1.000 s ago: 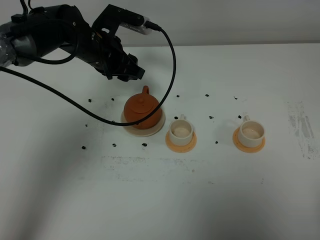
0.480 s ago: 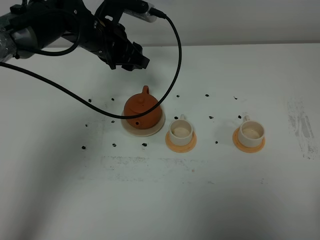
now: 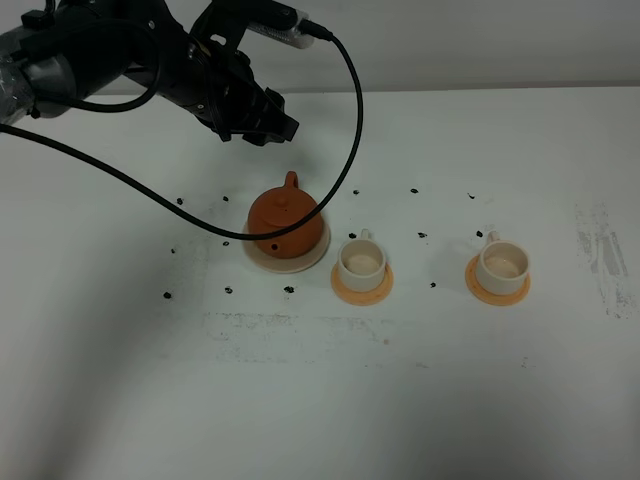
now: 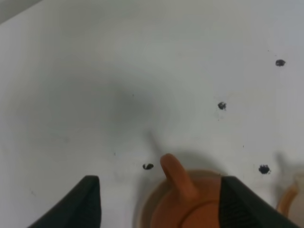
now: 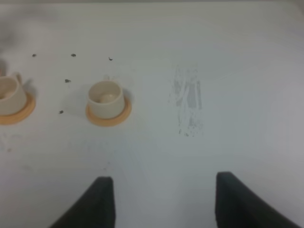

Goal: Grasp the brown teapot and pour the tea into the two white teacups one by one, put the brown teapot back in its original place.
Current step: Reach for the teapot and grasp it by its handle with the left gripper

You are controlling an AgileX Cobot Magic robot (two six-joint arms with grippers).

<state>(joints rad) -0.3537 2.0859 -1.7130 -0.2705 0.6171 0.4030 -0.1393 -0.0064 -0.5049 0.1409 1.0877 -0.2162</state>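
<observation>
Since a second ago, the left arm has lifted and drawn back toward the far edge of the tabletop [image 3: 400, 380]; over the last half second it has barely shifted. Teapot and cups have not moved.

Seen from the high camera, the left hand [image 3: 265, 125] hangs in the air beyond the brown teapot [image 3: 283, 216], apart from it. Its wrist camera shows the two dark fingers [image 4: 80, 204] spread wide with nothing between them but air, and the teapot's loop handle [image 4: 176, 176] lies below.

The teapot sits upright, lid on, on the round pale saucer [image 3: 300, 266], left of centre on the white tabletop. Just to its right stands one white teacup [image 3: 361, 262] on an orange coaster [image 3: 362, 298]. The second white teacup [image 3: 503, 263] stands well apart further right on its own coaster [image 3: 497, 295]. A black cable [image 3: 352, 130] loops from the arm past the teapot. Small black specks dot the tabletop.

The right hand [image 5: 164, 199] shows only in its own wrist camera, fingers spread and holding nothing, over bare tabletop near the right cup.
</observation>
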